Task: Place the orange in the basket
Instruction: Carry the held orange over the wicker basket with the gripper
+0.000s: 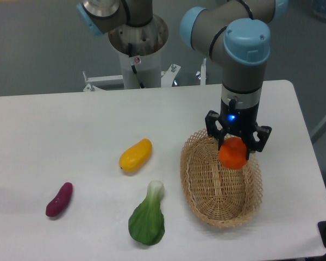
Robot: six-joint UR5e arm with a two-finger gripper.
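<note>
The orange (233,153) is a small round orange-red ball held between the black fingers of my gripper (235,148). The gripper is shut on it and points down at a slight tilt. It hangs over the far right part of the basket (206,185), a light tan oval wicker basket with a lacy rim on the right side of the white table. The orange is well above the rim; it does not touch the basket's floor.
An elongated yellow-orange mango-like fruit (135,155) lies left of the basket. A green leafy vegetable (148,219) lies near the front edge. A purple sweet potato (59,199) lies at the front left. The robot base (137,49) stands behind the table.
</note>
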